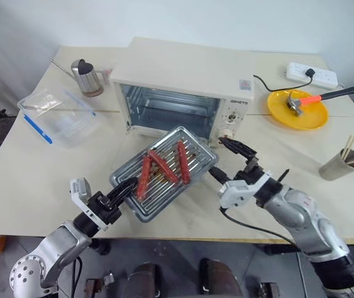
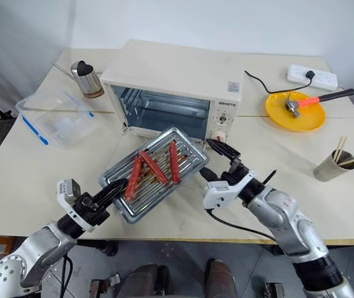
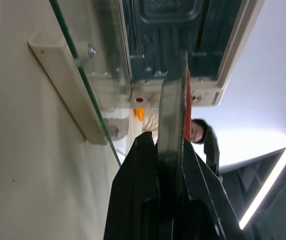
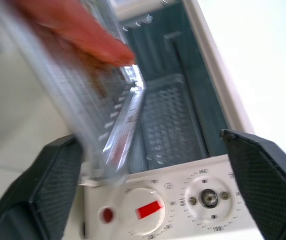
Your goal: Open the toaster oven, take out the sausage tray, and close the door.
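Gripping one corner of the sausage tray [image 1: 164, 180], the left pincer [image 1: 122, 189] is holding it tilted before the toaster oven [image 1: 183, 93]; right pincer [image 1: 234, 162] is gaping beside it, so sausages risk sliding off.

The toaster oven [image 1: 183, 87] stands open, its cavity bare and reachable, but the sausage tray [image 1: 164, 171], pinched in the left tool [image 1: 122, 188], hangs across the mouth above the lowered door [image 3: 90, 65]. Right tool [image 1: 235, 160] spread wide just beside the tray; bare worktop [image 1: 28, 180] left of it.
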